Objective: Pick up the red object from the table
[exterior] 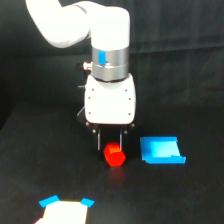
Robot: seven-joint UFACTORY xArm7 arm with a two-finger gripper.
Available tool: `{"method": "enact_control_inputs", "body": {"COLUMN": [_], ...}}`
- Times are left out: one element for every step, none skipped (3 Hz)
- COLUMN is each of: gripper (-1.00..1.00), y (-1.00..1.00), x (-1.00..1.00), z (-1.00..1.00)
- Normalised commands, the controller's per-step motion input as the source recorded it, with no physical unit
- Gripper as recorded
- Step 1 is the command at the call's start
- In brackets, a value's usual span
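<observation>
Here gripper [111, 141] hangs over red block [114, 155] on black table [30, 165], fingers apart astride its top; blue piece [161, 150] beside.

Blue piece [162, 150] — flat, taped back edge — lies near the hand, toward the exterior view's right. White panel with blue corners [65, 210] lies well apart, below the hand — partly cropped.
</observation>
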Motion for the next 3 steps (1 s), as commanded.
{"method": "enact_control_inputs", "body": {"gripper": [-1.00,1.00,1.00], "y": [0.45,-0.27,-0.33], "x": [1.00,-0.91,-1.00], "z": [1.00,-0.12,-0.45]}}
